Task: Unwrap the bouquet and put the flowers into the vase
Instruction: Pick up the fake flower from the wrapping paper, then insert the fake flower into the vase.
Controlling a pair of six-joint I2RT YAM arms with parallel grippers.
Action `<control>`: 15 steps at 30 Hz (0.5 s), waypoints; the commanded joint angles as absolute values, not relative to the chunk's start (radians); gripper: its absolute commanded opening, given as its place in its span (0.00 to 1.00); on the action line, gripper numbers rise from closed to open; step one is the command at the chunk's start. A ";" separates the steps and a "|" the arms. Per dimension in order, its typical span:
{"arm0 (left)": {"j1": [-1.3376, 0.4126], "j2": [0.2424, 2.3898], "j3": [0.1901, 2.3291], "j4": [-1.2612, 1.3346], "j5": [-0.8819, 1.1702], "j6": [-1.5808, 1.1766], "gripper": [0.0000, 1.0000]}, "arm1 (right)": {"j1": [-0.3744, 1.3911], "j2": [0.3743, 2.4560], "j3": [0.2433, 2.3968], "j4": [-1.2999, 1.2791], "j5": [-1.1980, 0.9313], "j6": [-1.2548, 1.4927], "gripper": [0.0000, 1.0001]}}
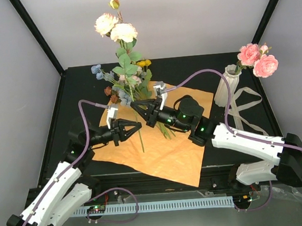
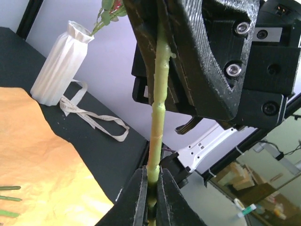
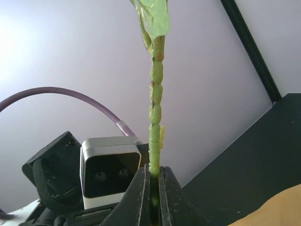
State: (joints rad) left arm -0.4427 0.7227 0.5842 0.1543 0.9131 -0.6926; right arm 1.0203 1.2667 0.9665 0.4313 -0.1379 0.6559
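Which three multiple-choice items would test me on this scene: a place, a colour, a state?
1. Where do the pink flowers stand? A) in the white vase B) flat on the table C) on the ribbon
2. What colour is the spread paper sheet? A) blue B) orange C) white
3. How do the left jaws stand? A) wide open B) shut on a green stem C) shut on the ribbon
Answers: 1 A, blooms rise from its rim; 2 B, the sheet is orange; 3 B, the left wrist view shows the stem pinched.
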 commanded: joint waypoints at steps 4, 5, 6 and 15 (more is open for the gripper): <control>-0.441 0.608 0.614 0.045 0.841 -0.471 0.02 | 1.033 1.170 0.959 0.345 -0.231 0.556 0.20; -0.443 0.599 0.616 0.036 0.855 -0.452 0.02 | 1.033 1.153 0.960 0.314 -0.228 0.543 0.24; -0.443 0.594 0.619 0.025 0.871 -0.433 0.02 | 1.033 1.138 0.967 0.278 -0.232 0.531 0.28; -0.465 0.624 0.664 -0.093 1.002 -0.307 0.02 | 1.031 1.112 1.098 -0.010 -0.314 0.466 0.48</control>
State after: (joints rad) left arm -0.4500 0.6132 0.6037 -0.0216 0.9298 -0.4126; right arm 1.0271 1.1187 1.0470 0.1257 -0.2695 0.5053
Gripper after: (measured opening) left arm 0.038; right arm 0.475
